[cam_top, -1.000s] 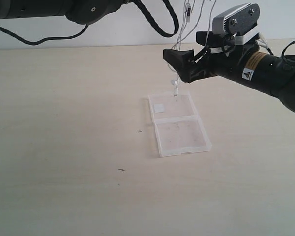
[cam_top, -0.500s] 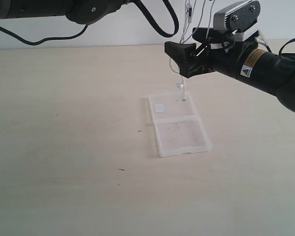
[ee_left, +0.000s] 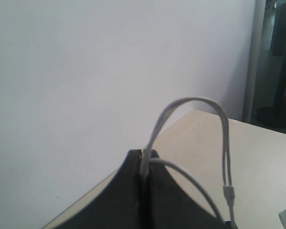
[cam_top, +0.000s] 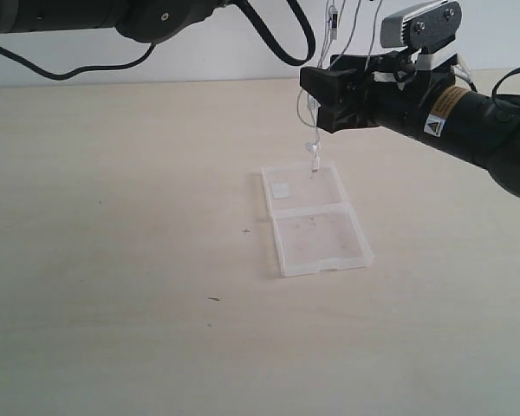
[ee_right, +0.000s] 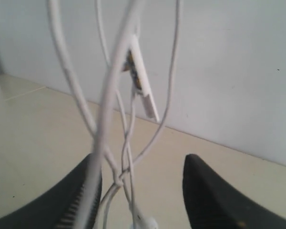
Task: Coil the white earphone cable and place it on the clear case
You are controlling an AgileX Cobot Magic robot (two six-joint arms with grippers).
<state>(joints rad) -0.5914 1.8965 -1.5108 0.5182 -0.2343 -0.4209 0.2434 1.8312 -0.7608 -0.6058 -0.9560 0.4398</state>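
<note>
The white earphone cable (cam_top: 330,35) hangs in several strands from above the picture's top edge, and its earbuds (cam_top: 313,161) dangle just over the far edge of the clear case (cam_top: 322,260). That case lies open and flat on the table, with a whitish patch (cam_top: 282,191) in its far half. My left gripper (ee_left: 145,155) is shut on the cable (ee_left: 190,101), which loops out from its tips. My right gripper (ee_right: 143,188) is open, its fingers (ee_right: 86,195) standing either side of the hanging strands (ee_right: 115,90) and the inline piece (ee_right: 143,90). In the exterior view it (cam_top: 331,97) sits above the case.
The light wooden table (cam_top: 121,217) has only a few small dark specks (cam_top: 213,299) on it. A white wall (cam_top: 243,65) rises behind it. The left arm's black body and thick black cables (cam_top: 277,39) cross the top of the exterior view.
My right gripper has risen and shifted slightly right along the hanging strands. The earbuds swung right, then back over the case's far edge.
</note>
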